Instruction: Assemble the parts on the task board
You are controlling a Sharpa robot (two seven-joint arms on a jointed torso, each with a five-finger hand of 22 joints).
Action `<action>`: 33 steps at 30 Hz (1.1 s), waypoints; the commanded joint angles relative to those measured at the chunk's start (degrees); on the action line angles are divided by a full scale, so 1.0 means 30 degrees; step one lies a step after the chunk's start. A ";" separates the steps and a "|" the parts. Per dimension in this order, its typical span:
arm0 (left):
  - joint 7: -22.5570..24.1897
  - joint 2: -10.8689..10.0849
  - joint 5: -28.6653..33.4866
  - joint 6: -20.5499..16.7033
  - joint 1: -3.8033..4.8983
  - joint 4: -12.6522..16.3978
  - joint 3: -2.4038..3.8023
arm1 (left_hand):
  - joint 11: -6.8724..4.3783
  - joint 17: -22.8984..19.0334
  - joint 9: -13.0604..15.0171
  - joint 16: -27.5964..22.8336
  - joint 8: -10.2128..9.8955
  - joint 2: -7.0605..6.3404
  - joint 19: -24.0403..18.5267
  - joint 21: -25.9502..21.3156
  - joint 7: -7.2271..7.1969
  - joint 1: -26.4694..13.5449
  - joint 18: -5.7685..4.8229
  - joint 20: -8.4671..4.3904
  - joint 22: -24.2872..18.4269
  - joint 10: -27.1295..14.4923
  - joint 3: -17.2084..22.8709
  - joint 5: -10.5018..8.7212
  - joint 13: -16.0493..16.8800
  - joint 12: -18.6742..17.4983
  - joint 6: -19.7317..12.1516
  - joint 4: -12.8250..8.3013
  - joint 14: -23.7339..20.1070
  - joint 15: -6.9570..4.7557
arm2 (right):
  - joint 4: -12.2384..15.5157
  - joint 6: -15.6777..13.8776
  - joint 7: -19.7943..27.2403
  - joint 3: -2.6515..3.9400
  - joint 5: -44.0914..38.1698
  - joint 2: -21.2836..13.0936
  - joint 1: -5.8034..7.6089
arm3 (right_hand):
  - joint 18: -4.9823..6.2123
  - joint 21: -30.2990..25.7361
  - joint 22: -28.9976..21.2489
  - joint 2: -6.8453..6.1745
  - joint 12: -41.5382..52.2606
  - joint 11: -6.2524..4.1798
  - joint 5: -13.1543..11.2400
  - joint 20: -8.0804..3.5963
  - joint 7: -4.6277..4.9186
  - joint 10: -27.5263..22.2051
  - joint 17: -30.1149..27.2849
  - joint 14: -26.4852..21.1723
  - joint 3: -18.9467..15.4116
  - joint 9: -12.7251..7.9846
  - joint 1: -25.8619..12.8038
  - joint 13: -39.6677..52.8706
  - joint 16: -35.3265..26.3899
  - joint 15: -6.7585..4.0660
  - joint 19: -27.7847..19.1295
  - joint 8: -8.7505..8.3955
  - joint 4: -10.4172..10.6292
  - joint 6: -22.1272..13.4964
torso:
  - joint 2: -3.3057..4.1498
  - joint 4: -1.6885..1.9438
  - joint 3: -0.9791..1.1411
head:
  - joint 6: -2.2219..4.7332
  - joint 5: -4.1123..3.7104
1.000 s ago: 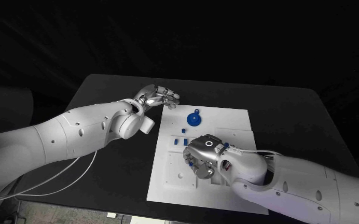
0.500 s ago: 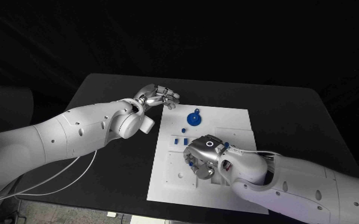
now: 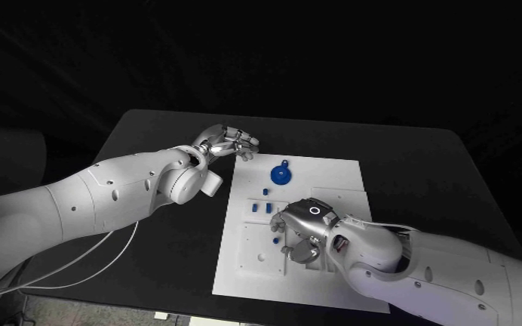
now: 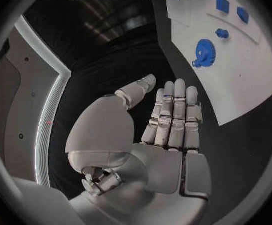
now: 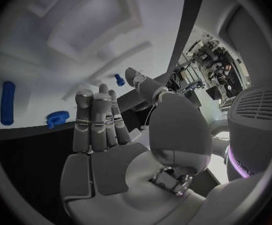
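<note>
While the right hand [image 3: 296,234] hangs low over the near half of the white task board [image 3: 337,171], its fingers are spread with nothing between them in the right wrist view, so I judge it open and not holding a part. A small blue peg [image 5: 120,79] lies just beyond its fingertips [image 5: 94,97] in that view, with a blue gear-like piece [image 5: 58,117] and a long blue pin [image 5: 7,109] off to one side on the board. The left hand [image 3: 226,142] sits over the black table [image 3: 152,126] just off the board's far left corner, fingers straight and together, empty. On the board's far half lies the blue gear with its tab [image 3: 282,173], and near it a row of short blue pieces [image 3: 262,206]. The main risk is the right hand brushing the peg it has just released as it moves away: a part that small could roll or skid across the smooth plate, or be knocked into a recess. Its palm also hides the board beneath it from the head camera, so a mis-seated part could go unnoticed.
</note>
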 commanded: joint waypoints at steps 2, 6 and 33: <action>0.0144 0.0012 0.0106 0.0234 0.0003 0.0001 0.0008 | -0.0021 0.0027 -0.0018 -0.0060 0.0077 0.0055 -0.0052 -0.0031 0.0028 -0.0063 0.0370 0.0057 0.0032 -0.0173 -0.0139 0.0041 -0.0026 -0.0041 -0.0110 -0.0015 -0.0082 0.0056 | 0.0529 -0.0842 0.0457 0.0124 0.1380 -0.0555 0.0199 | 0.0569 -0.0054 0.0317 0.0000 0.0034 -0.0073 -0.0016 0.0015 -0.0092 0.0009 -0.0032 -0.0004 -0.0054 0.0024 -0.0131 -0.0063 0.0067 0.0129 -0.0040 0.0117 0.0109 0.0092 | -0.0008 -0.0016 0.0001 | 0.0070 -0.0096; 0.0166 0.0023 0.0106 0.0230 0.0002 -0.0059 0.0008 | -0.0021 0.0038 -0.0021 -0.0071 0.0080 0.0054 -0.0062 -0.0039 0.0027 -0.0062 0.0370 0.0062 0.0036 -0.0174 -0.0140 0.0038 -0.0028 -0.0040 -0.0111 -0.0015 -0.0087 0.0060 | 0.0914 -0.0533 0.0752 0.0774 0.2706 -0.1490 0.0568 | 0.0569 -0.0057 0.0298 0.0030 0.0167 -0.0167 0.0042 -0.0015 -0.0176 0.0297 -0.0041 0.0026 0.0165 0.0049 0.0099 -0.0090 0.0123 0.0032 0.0064 0.0230 0.0389 0.0232 | -0.0005 -0.0015 0.0002 | 0.0226 -0.0301; 0.0234 0.0061 0.0106 0.0336 -0.0061 -0.0149 0.0012 | -0.0011 0.0111 -0.0043 -0.0131 0.0078 0.0057 -0.0105 -0.0080 0.0038 -0.0065 0.0367 0.0083 0.0063 -0.0197 -0.0149 0.0029 -0.0048 -0.0048 -0.0145 -0.0014 -0.0103 0.0077 | -0.0176 0.4054 0.1622 0.1089 0.5295 -0.4468 0.2593 | 0.0569 -0.0218 0.0344 0.0175 -0.0390 0.0229 0.2141 0.0132 -0.0457 -0.0713 -0.0140 -0.0403 -0.3437 -0.0264 -0.0725 -0.1003 0.0341 0.0420 -0.0297 0.0007 0.0523 -0.0694 | 0.0017 0.0007 0.0001 | 0.0440 -0.0314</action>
